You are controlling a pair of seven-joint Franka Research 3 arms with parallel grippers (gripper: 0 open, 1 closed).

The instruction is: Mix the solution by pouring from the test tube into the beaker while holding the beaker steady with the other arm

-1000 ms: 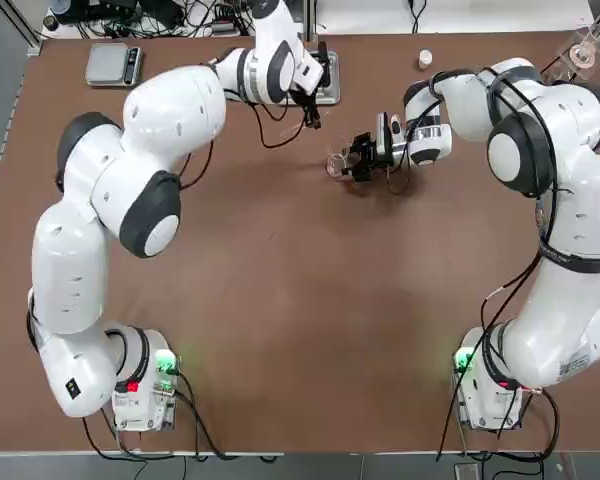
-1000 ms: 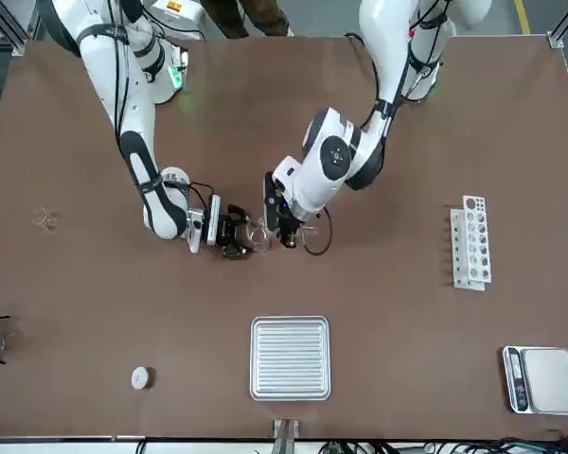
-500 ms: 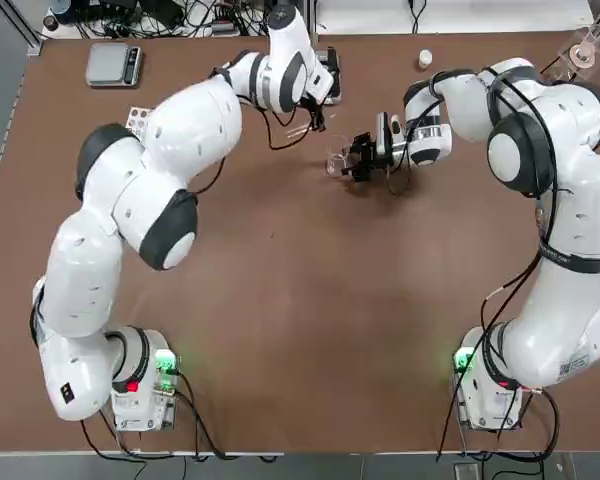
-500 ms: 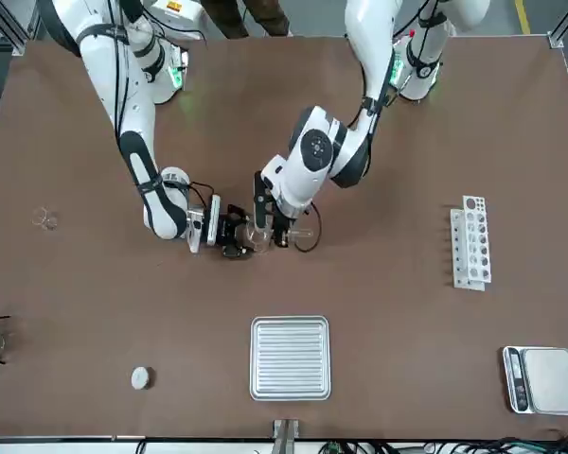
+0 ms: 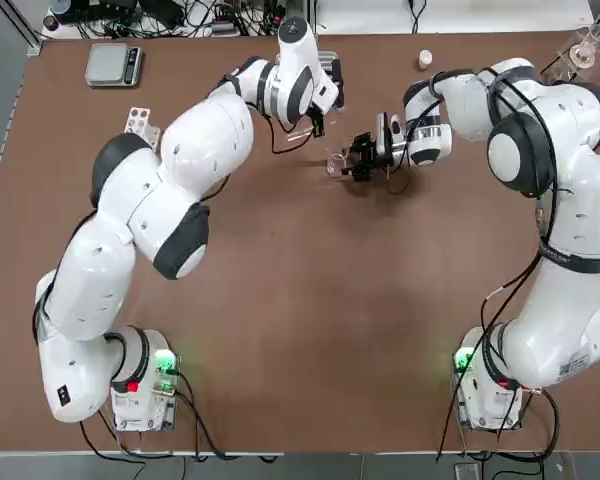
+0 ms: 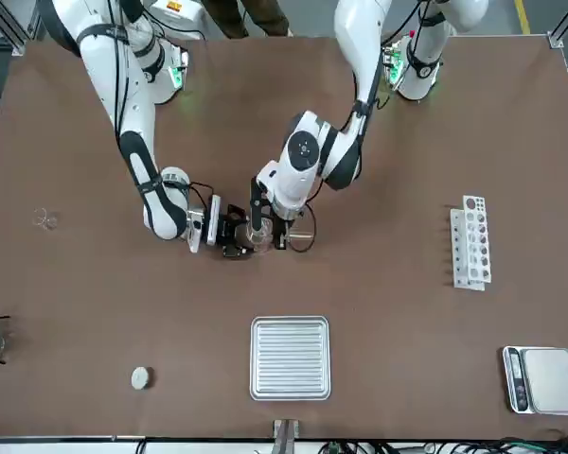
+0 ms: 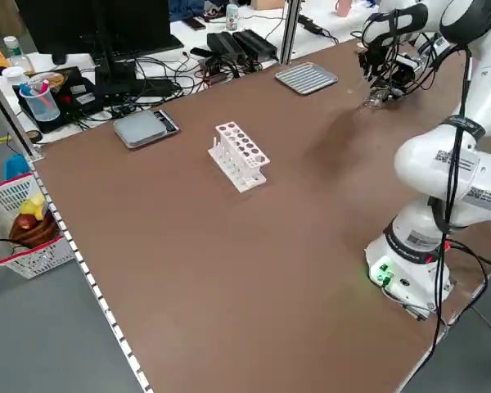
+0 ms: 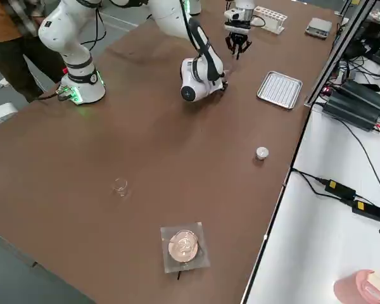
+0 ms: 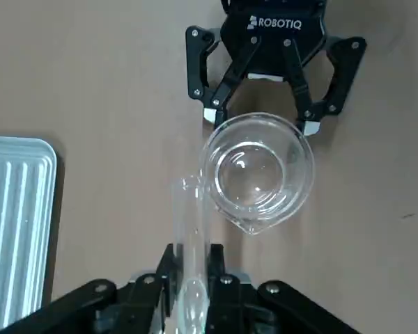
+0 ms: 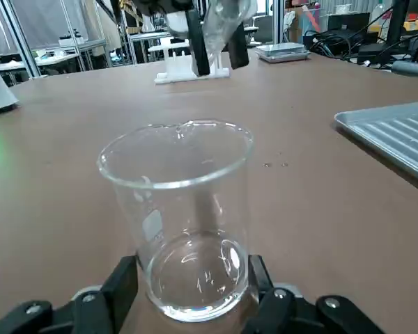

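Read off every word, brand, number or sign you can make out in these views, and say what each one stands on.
"ROBOTIQ": on the black body of the right claw.
Too small to read: the print on the right arm's label and the marking on the beaker.

1 clear glass beaker [image 10: 188,229], upright, and 1 clear tube [image 9: 192,257], its mouth beside the beaker's rim
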